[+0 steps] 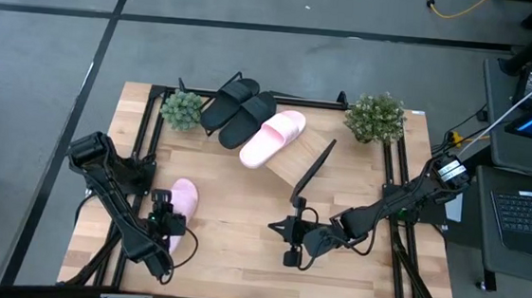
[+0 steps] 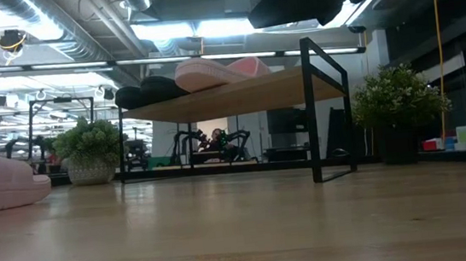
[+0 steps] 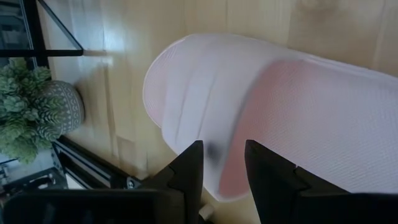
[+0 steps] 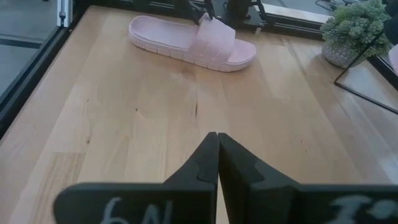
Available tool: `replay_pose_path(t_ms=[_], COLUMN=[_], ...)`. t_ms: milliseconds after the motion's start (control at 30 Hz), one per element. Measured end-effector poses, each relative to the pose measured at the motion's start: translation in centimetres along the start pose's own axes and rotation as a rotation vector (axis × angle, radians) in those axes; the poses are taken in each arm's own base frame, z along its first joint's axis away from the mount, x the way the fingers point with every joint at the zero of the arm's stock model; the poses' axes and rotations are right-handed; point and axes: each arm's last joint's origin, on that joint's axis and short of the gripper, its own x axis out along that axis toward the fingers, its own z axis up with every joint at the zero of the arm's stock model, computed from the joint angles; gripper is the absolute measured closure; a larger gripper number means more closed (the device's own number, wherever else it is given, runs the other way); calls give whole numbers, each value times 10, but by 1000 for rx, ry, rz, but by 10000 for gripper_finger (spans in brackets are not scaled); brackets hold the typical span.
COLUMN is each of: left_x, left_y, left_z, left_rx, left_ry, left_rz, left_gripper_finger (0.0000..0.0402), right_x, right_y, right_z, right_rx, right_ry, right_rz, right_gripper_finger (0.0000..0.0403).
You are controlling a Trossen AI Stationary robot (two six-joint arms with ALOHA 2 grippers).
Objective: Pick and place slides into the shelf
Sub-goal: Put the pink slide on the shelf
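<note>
The left gripper point(image 1: 176, 226) sat low over the loose pink slide point(image 1: 184, 203) on the counter point(image 1: 238, 261), near its left edge, jaws parted narrowly around the slide's rim as the left wrist view showed. The right gripper point(image 1: 279, 228) waited mid-counter with its jaws pressed together, holding nothing. On the slanted shelf point(image 1: 303, 157) at the back lay two black slides point(image 1: 238, 107) and the other pink slide point(image 1: 273, 137), between two potted plants point(image 1: 182, 110).
</note>
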Motion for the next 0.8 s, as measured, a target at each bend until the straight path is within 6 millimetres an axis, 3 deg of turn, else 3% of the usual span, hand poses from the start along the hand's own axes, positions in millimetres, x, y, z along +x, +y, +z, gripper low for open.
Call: replay_pose_path(t_ms=[233, 533, 800], left_x=[2, 5, 6], left_y=[-1, 2, 5], left_z=[0, 4, 7], left_rx=[-4, -67, -76], left_ry=[-12, -3, 3], left_rz=[1, 8, 16], left_gripper_finger=[295, 387, 397], right_x=[0, 0, 0], right_y=[0, 0, 0], right_z=[0, 0, 0], right_rx=[-1, -1, 5], right_ry=[1, 1, 2], right_rz=[0, 0, 0], right_gripper_finger=[391, 391, 391])
